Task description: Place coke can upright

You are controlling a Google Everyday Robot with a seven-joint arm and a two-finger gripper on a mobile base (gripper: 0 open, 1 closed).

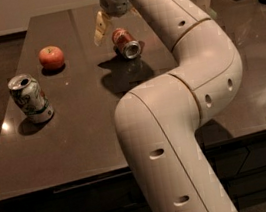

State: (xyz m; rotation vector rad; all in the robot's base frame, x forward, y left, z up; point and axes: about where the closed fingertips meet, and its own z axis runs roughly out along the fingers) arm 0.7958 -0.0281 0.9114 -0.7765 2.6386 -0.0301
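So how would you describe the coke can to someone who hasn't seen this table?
On the dark table, look toward the far side, right beside the robot's gripper hovering there. The small red cylindrical soda can lies on its side, with its silver end facing the camera. The white-and-green can stands upright, and the red apple is round.
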